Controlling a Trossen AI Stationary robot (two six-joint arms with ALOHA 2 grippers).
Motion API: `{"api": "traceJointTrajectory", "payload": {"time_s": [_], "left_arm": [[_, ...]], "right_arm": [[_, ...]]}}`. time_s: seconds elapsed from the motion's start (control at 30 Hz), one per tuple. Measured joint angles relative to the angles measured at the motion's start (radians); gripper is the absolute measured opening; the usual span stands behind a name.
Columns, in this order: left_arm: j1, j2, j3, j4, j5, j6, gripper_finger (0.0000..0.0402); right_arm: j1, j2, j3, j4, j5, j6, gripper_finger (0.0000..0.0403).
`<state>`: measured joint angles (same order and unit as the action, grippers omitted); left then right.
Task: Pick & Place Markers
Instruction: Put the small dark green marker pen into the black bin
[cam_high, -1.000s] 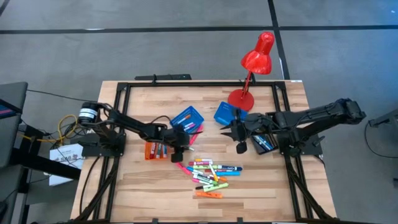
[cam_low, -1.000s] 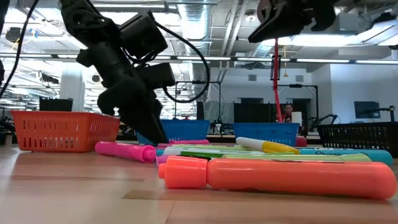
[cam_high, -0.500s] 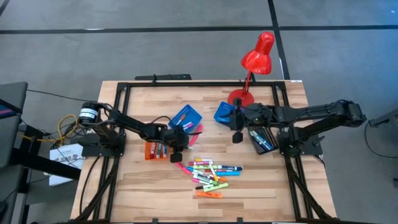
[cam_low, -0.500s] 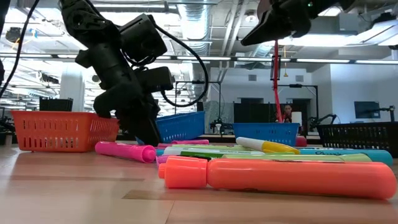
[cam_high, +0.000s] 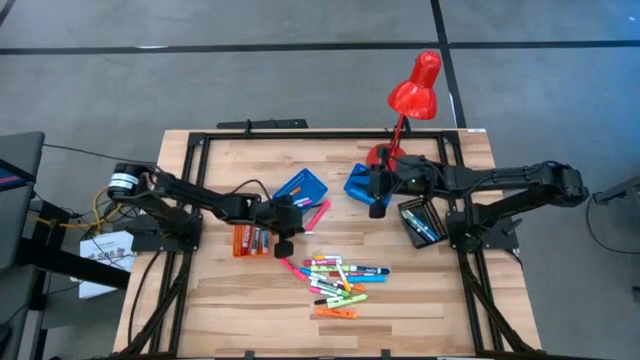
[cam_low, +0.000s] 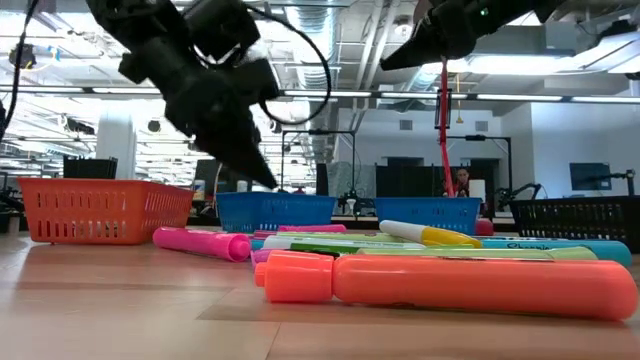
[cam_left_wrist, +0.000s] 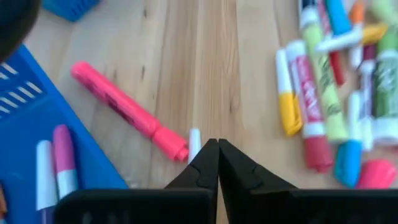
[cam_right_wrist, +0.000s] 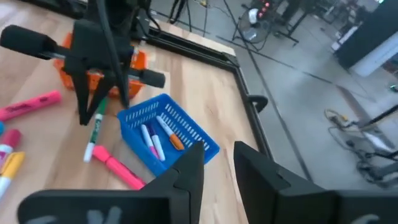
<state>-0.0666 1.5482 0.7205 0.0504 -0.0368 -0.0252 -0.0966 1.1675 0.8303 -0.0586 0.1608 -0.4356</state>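
Our left gripper (cam_high: 283, 244) has risen off the table, pinched shut and empty, while our right gripper (cam_right_wrist: 217, 155), open and empty, has left the markers (cam_high: 340, 280).

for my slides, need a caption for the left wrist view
Left hand, fingers shut, above bare table beside a pink marker.

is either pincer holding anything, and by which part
The left pincer is shut and empty; the right pincer is open and empty.
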Motion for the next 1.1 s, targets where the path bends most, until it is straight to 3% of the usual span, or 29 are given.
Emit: {"api": "traceJointTrajectory", "payload": {"time_s": [0.2,0.4,0.53,0.67,0.97,1.1], "left_arm": [[0.0,0.006,0.001,-0.012,0.0,-0.01,0.0048],[0.0,0.109,-0.001,-0.03,-0.001,-0.002,0.0113],[0.001,0.144,-0.001,-0.029,-0.008,-0.001,0.0133],[0.001,0.151,-0.001,-0.026,-0.01,0.014,0.0121],[0.001,0.152,0.001,-0.022,-0.008,0.02,0.0023],[0.001,0.147,0.001,-0.024,-0.008,0.02,0.0028]], "right_arm": [[-0.023,0.065,0.002,0.081,-0.142,0.008,0.0108],[-0.022,0.144,0.038,0.104,-0.135,-0.049,0.0139],[-0.022,0.185,0.055,0.094,-0.135,-0.036,0.0153],[-0.022,0.198,0.063,0.095,-0.135,-0.044,0.0159],[-0.022,0.188,0.063,0.096,-0.135,-0.043,0.0161],[-0.022,0.195,0.062,0.093,-0.134,-0.043,0.0161]]}}
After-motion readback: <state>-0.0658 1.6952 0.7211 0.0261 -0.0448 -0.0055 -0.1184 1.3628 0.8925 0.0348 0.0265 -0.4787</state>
